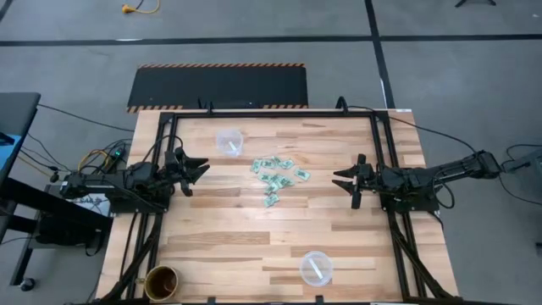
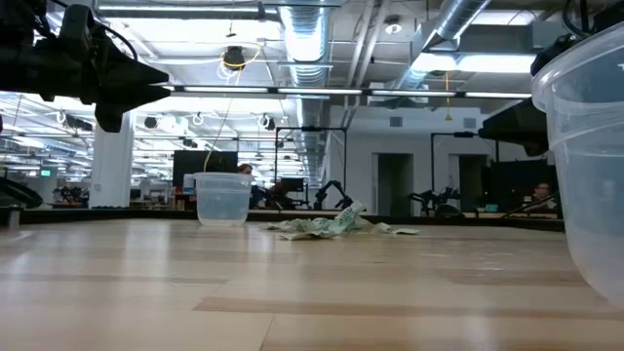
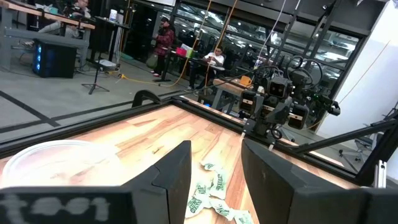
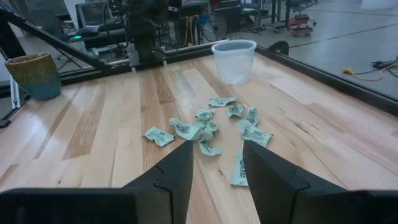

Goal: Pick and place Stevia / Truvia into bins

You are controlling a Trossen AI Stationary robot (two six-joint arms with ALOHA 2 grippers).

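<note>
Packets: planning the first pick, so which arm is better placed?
Right, marginally. The right pincer seems slightly nearer the packets than the left pincer; both are open, empty and facing the pile.

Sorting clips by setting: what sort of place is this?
Likely a robotics lab in an open industrial hall: exposed ceiling ducts, other robot rigs behind the wooden table, people at desks.

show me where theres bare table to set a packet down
Bare wood spans the table between the brown cup and the near clear cup, and beside each gripper. The middle is crowded with sweetener packets, just right of the far clear cup.
</note>
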